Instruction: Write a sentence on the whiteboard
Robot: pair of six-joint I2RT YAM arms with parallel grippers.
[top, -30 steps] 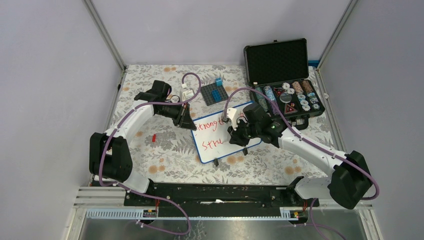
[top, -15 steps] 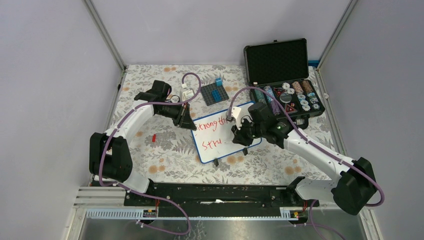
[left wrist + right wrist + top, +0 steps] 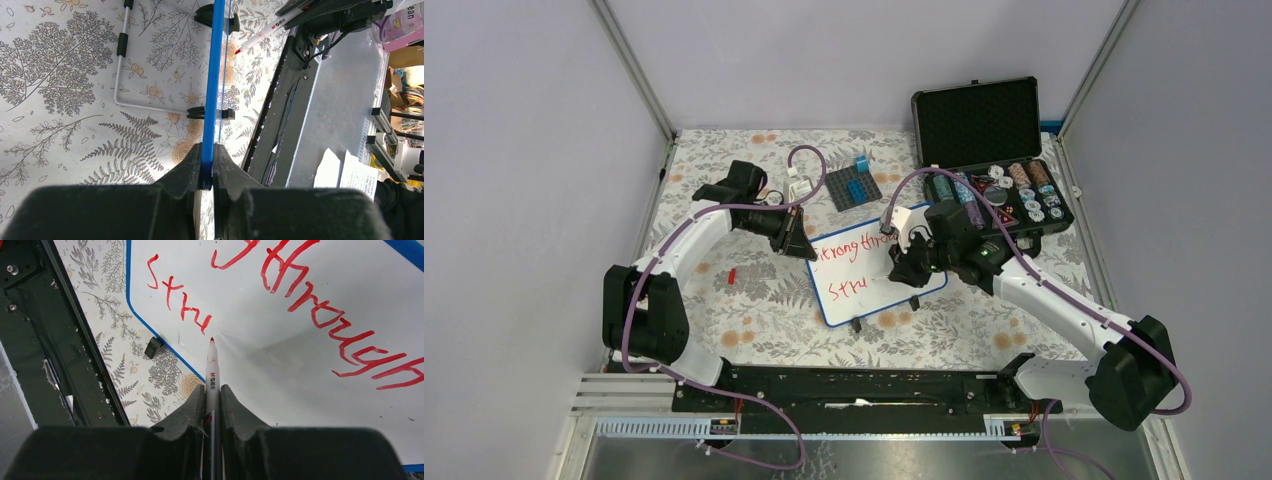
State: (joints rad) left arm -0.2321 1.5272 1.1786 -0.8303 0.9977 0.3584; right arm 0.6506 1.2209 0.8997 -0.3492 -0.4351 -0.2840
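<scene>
The whiteboard (image 3: 869,298) lies tilted on the floral table, its thin blue rim (image 3: 212,100) seen edge-on in the left wrist view. Red writing covers it: a top line ending in "through" and a second line "Stru" (image 3: 180,302). My left gripper (image 3: 207,150) is shut on the rim at the board's upper left corner (image 3: 808,248). My right gripper (image 3: 212,387) is over the board's middle (image 3: 896,268), shut on a red marker (image 3: 211,367). The marker's tip (image 3: 211,340) sits just right of the last letter; contact with the surface cannot be told.
An open black foam-lined case (image 3: 989,150) holding chips and small parts stands at the back right, close to the right arm. A dark baseplate with a blue brick (image 3: 854,185) and a small white item (image 3: 800,188) lie behind the board. A small red piece (image 3: 732,274) lies left.
The right arm has shifted and turned a little over the board, its wrist moving slightly away from me. The writing looks the same. The left arm has not moved.
</scene>
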